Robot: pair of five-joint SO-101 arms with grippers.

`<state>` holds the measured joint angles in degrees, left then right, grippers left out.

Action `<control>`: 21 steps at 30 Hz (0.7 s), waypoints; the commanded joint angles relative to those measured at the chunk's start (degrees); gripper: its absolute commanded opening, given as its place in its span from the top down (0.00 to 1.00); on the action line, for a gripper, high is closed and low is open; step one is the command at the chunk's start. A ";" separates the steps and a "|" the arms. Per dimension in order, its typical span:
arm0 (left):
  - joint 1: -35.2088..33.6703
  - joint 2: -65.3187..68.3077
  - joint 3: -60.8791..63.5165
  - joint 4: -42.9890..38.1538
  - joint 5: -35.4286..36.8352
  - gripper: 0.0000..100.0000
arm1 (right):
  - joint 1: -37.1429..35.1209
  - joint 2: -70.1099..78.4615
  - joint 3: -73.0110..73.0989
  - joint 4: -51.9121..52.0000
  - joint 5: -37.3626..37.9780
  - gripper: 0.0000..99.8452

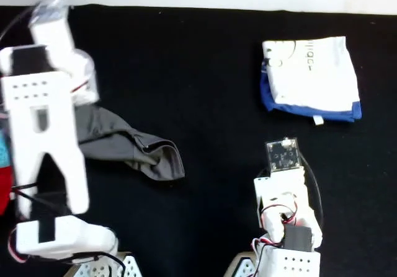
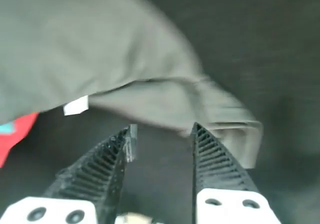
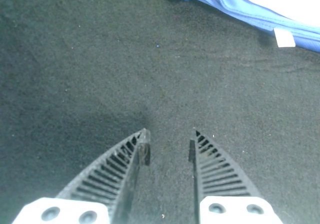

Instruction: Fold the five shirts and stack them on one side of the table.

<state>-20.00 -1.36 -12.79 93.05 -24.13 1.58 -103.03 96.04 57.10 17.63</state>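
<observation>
A crumpled grey shirt lies on the black table at the left, partly under my left arm. In the left wrist view my left gripper is open well above the table, close to the grey shirt's edge, with nothing between its fingers. A white tag shows on that edge. A folded white shirt lies on a folded blue one at the back right. My right arm stays near the front right. Its gripper is open over bare cloth, short of the blue shirt.
A red cloth with a bit of cyan peeks in at the table's left edge, also behind the left gripper as a red patch. Black tablecloth spreads between the grey shirt and the folded stack.
</observation>
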 commanded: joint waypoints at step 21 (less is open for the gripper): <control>-25.63 6.02 17.36 -23.91 -4.04 0.81 | 0.48 -0.84 7.78 -0.04 -0.62 0.87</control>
<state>-45.49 4.44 4.88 70.29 -27.82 1.58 -103.03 96.04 57.10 17.63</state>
